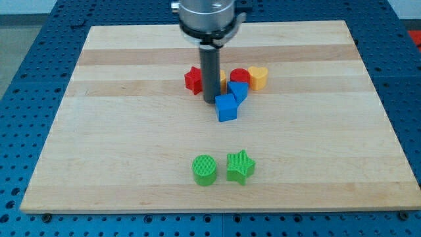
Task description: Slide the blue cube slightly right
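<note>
The blue cube [225,108] lies near the board's middle. A second blue block [239,91] touches it at its upper right. My tip [210,101] is at the end of the dark rod, just left of the blue cube's upper left corner, very close to it or touching it. A red star-like block [193,79] sits left of the rod. A yellow block [222,79] is partly hidden behind the rod. A red block [239,75] and a yellow heart-like block [258,77] sit to the right of it.
A green cylinder [204,170] and a green star [240,166] sit side by side near the view's bottom. The wooden board [99,131] rests on a blue perforated table.
</note>
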`<action>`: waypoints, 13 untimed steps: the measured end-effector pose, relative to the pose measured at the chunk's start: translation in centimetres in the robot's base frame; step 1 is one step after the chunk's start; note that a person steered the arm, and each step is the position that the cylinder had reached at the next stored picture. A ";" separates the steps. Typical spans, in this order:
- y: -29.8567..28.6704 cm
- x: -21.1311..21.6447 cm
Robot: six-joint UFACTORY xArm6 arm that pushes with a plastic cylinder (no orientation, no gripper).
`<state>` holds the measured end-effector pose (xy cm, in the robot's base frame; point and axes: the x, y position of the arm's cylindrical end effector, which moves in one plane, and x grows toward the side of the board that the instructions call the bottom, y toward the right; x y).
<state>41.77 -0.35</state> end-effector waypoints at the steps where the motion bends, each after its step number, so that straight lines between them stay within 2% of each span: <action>1: 1.2 0.2; 4: -4.4 3.1; 8: -3.6 5.9; 11: -2.4 5.8; 13: 0.0 4.1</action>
<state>45.85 -0.32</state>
